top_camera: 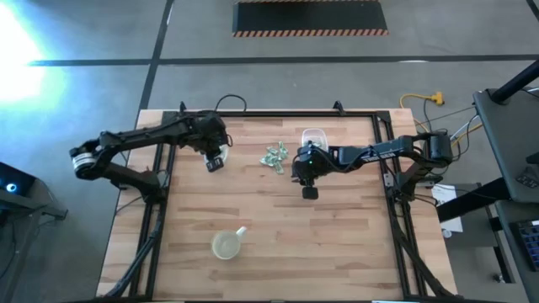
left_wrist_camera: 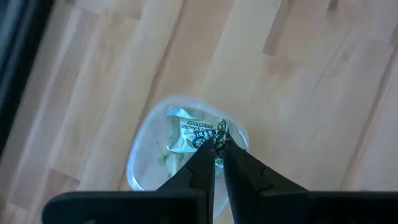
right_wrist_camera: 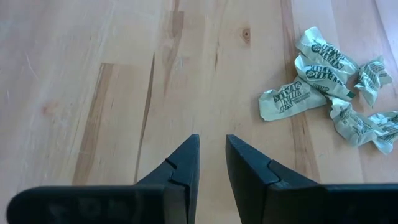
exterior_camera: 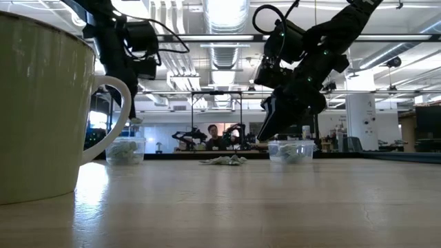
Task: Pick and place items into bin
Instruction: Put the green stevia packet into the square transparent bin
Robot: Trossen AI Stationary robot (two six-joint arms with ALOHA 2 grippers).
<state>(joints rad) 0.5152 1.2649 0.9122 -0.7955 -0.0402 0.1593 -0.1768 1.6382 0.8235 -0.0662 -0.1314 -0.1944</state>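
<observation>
On the wooden table [top_camera: 278,227], the largest thing in play is the pair of arms, and the main risk is lying with how each is sitting close to its own clear container. The left gripper [left_wrist_camera: 214,163] is hanging directly above the left bin [left_wrist_camera: 144,163], fingers nearly together with only a thin slit between them and apparently pinching a wrapper at their tips, though I cannot say that for sure. If it is opening too high or off-centre, the light piece is likely drifting past the rim and landing on the wood.

The right gripper [right_wrist_camera: 212,155] is hovering over bare table beside the right bin [top_camera: 313,136], fingers a little apart and holding nothing. Its danger is sweeping sideways into that container and knocking it.

The yellowish cup [top_camera: 227,245] is standing well apart, near the front edge, and is posing little trouble.

Smallest of all, the items [right_wrist_camera: 329,87] are lying in a loose heap between the two bins; crinkly, overlapping wrappers are inviting a double pick or a slip.
</observation>
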